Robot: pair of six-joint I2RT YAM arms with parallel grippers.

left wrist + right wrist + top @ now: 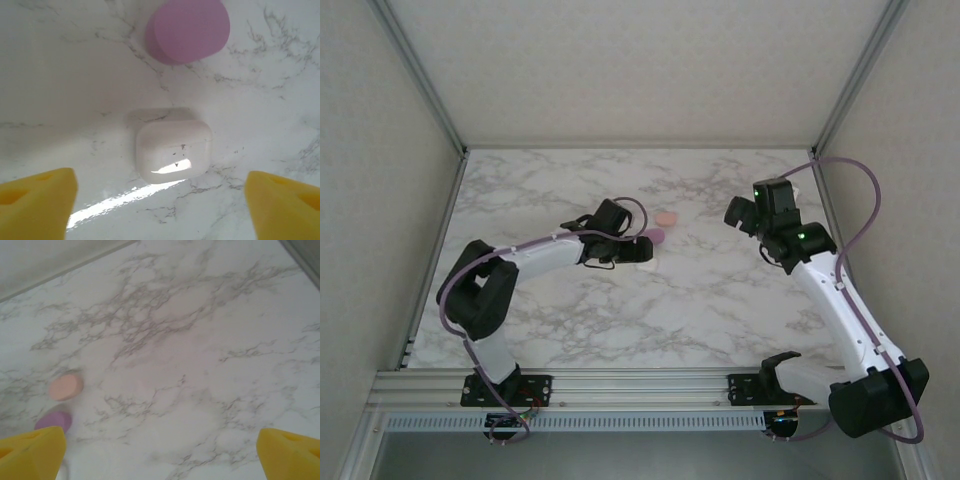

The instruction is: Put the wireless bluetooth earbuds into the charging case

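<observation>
On the marble desk (pixel 720 300) a shut white case (pixel 172 150) lies below my left tool (pixel 160 192), fingers spread wide. My right tool (pixel 161 440) gapes empty; I'd lift the lid next.

In the left wrist view the purple object (pixel 187 30) is cropped by the top edge.

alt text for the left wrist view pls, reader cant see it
A closed white charging case sits on the marble table, centred between the two yellow fingertips of the open left pincer and touching neither. Beyond it, near the top edge, lies a purple rounded object.
</observation>
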